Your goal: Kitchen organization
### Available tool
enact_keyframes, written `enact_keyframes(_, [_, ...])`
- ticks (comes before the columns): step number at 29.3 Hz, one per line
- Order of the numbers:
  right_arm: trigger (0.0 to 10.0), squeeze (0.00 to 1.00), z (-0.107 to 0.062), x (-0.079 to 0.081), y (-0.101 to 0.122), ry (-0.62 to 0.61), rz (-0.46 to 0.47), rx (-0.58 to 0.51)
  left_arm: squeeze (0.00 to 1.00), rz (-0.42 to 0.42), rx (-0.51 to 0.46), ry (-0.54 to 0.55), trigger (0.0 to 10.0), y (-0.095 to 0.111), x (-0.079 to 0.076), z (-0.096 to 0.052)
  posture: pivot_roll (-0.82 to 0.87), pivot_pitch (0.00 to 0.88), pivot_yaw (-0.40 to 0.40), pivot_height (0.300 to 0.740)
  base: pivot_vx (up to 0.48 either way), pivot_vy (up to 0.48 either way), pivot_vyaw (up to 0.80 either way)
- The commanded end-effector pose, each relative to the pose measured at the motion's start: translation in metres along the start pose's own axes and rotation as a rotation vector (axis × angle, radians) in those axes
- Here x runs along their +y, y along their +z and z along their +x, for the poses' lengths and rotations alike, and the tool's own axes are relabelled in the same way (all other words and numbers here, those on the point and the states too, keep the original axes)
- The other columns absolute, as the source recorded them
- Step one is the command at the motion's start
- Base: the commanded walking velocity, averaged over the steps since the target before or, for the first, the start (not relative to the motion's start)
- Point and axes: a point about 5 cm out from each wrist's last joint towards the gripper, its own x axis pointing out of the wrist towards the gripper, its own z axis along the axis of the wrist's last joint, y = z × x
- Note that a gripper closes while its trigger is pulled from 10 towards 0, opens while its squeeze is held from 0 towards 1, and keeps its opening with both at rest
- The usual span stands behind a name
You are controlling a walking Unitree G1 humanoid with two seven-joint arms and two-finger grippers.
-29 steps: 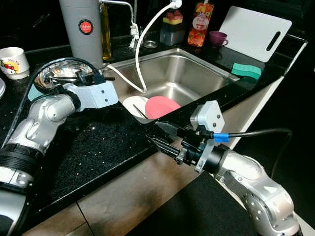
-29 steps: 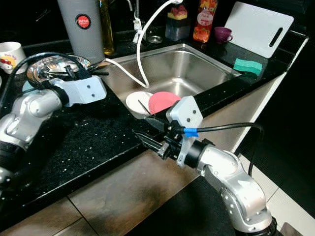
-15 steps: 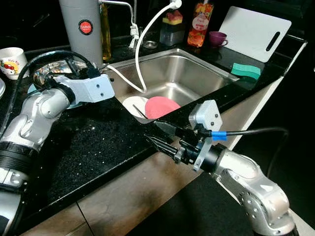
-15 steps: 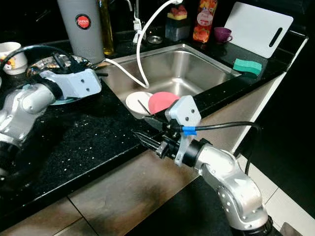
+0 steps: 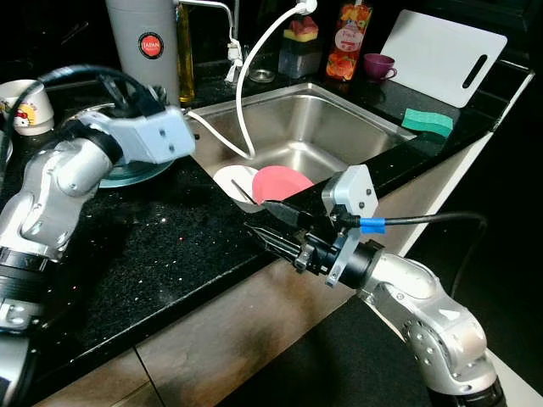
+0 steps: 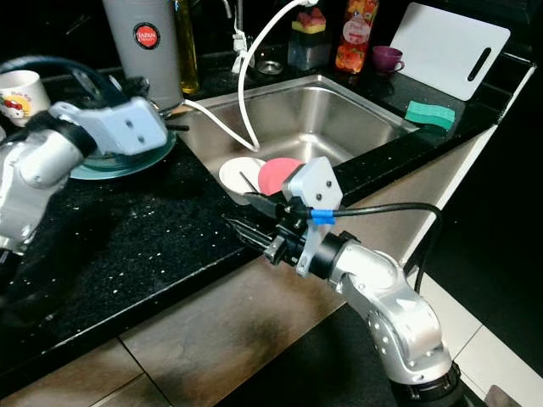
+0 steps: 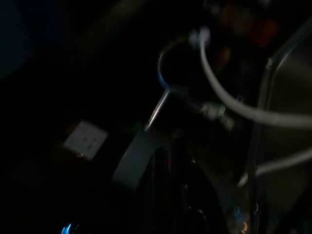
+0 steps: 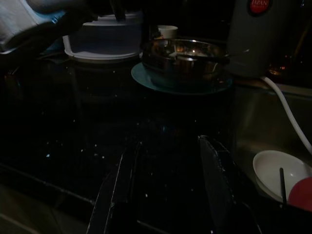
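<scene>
The tall grey canister [image 5: 146,41] at the upper left of the head views bears a round red badge [image 5: 150,44] with the word "JAPAN" in white; the smaller lines beneath it are too small to read. The bottle [image 5: 344,41] label at the top centre is illegible.

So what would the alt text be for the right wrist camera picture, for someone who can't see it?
Dim view along the right gripper, its two black fingers open above a speckled black countertop. Beyond sits a steel bowl on a teal plate, with a grey canister behind; a white dish lies in the sink.
</scene>
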Motion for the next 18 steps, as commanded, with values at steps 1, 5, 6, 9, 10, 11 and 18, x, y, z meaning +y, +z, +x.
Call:
enact_keyframes(1, [10.0, 0.0, 0.001, -0.002, 0.003, -0.012, -0.016, -0.02, 0.0, -0.07, -0.061, 0.015, 0.0, 0.013, 0.004, 0.005, 0.05, 0.0, -0.027, 0.74, 0.0, 0.0, 0.0])
enact_keyframes(5, [10.0, 0.0, 0.003, -0.003, 0.003, -0.024, -0.01, -0.027, 0.0, -0.221, -0.165, 0.049, 0.0, 0.032, 0.008, 0.011, 0.04, 0.0, -0.023, 0.74, 0.0, 0.0, 0.0])
enact_keyframes(6, [10.0, 0.0, 0.003, -0.003, 0.003, -0.024, -0.01, -0.027, 0.0, -0.221, -0.165, 0.049, 0.0, 0.032, 0.008, 0.011, 0.04, 0.0, -0.023, 0.74, 0.0, 0.0, 0.0])
enact_keyframes(9, [10.0, 0.0, 0.004, -0.003, 0.003, -0.034, -0.006, -0.031, 0.0, -0.316, -0.285, -0.014, 0.0, 0.052, 0.003, 0.018, 0.04, 0.0, -0.013, 0.74, 0.0, 0.0, 0.0])
enact_keyframes(10, [10.0, 0.0, 0.004, -0.003, 0.003, -0.04, -0.001, -0.031, 0.0, -0.328, -0.322, -0.07, 0.0, 0.058, -0.003, 0.021, 0.04, 0.0, -0.007, 0.74, 0.0, 0.0, 0.0])
enact_keyframes(11, [10.0, 0.0, 0.004, -0.003, 0.003, -0.04, -0.001, -0.031, 0.0, -0.328, -0.322, -0.07, 0.0, 0.058, -0.003, 0.021, 0.04, 0.0, -0.007, 0.74, 0.0, 0.0, 0.0])
enact_keyframes(18, [10.0, 0.0, 0.0, -0.001, 0.002, -0.062, 0.004, -0.011, 0.0, -0.323, -0.346, -0.229, 10.0, 0.06, -0.025, 0.034, 0.0, 0.0, 0.013, 0.74, 0.0, 0.0, -0.57])
